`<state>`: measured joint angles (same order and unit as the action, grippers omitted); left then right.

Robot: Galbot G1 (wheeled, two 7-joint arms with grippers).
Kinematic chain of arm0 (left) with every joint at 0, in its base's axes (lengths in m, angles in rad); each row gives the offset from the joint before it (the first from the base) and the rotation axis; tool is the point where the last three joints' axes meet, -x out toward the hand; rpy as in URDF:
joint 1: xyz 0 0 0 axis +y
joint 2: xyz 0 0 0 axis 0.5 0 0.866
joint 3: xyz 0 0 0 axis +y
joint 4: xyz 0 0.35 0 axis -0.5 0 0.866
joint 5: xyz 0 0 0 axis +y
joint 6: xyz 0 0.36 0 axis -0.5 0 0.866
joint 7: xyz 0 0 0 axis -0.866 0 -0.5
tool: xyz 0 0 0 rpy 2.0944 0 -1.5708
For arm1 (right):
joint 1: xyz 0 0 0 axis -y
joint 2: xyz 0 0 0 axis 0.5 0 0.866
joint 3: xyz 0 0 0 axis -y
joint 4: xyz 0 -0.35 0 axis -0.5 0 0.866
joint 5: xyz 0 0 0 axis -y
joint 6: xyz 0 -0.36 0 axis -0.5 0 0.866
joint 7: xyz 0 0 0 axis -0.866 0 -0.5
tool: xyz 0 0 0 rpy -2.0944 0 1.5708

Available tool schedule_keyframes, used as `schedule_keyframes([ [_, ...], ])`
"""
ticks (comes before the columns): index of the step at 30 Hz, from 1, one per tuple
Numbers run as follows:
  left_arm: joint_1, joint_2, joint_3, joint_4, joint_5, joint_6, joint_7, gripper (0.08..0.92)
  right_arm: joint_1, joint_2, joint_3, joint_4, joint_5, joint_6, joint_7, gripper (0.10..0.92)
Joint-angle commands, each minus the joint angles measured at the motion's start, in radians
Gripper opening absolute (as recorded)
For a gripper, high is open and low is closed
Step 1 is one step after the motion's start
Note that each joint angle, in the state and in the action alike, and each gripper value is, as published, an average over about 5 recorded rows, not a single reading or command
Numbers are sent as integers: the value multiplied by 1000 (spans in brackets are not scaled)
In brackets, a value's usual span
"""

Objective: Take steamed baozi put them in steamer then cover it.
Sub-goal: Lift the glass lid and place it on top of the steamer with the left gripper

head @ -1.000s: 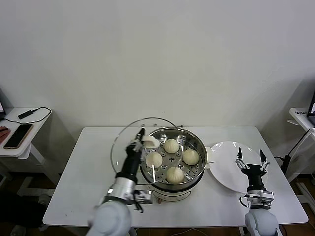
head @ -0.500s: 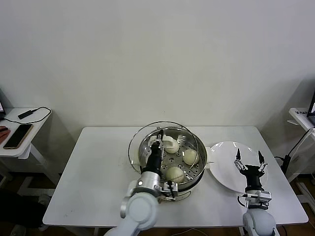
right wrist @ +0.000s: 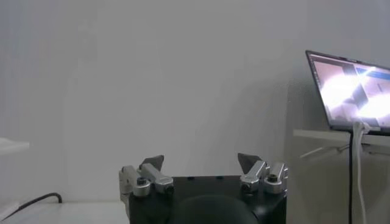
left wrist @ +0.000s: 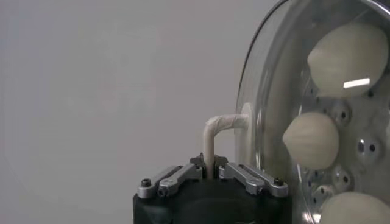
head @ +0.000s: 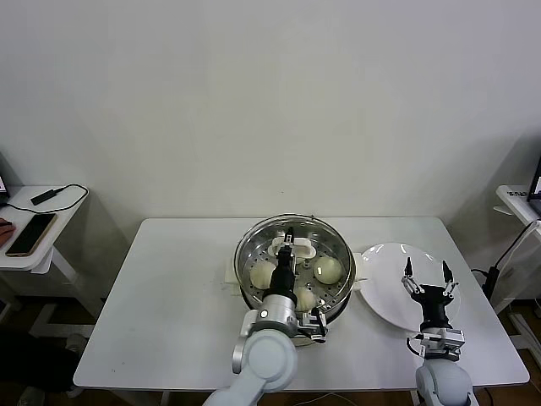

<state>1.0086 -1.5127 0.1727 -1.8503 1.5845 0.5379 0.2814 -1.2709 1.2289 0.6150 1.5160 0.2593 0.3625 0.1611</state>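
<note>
The steamer stands near the middle of the white table, a shiny steel pot on a cream-white base. The clear glass cover sits over the pot, its metal rim lined up with the pot's rim; whether it rests fully on the rim cannot be told. The left pincer reaches over the middle of the pot from the front edge of the table and is pinching the cover's cream-white handle. In the left wrist view the thin curved handle passes down between the fingers of the left pincer, which are pressed against it.

Through the glass the steamed baozi lie on the perforated tray inside the pot. Three buns show plainly in the head view, one toward the left, one toward the right and one toward the front; the arm hides the part of the tray behind it. The left wrist view also shows three cream-white buns behind the glass.

The right pincer is held about level over the white oval plate, which lies on the table just to the right of the steamer. Its fingers are spread wide apart, and the right wrist view shows the same right pincer with nothing between its tips.
</note>
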Motion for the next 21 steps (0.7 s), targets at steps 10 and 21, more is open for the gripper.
schedule_keyframes([
  [10,-9,-55,2,80,65,2,-10,194,4,2,2,-8,-2,-1,-1,823],
  [21,-3,-61,-5,94,88,-9,-18,194,9,-1,2,-17,-1,0,-2,823],
])
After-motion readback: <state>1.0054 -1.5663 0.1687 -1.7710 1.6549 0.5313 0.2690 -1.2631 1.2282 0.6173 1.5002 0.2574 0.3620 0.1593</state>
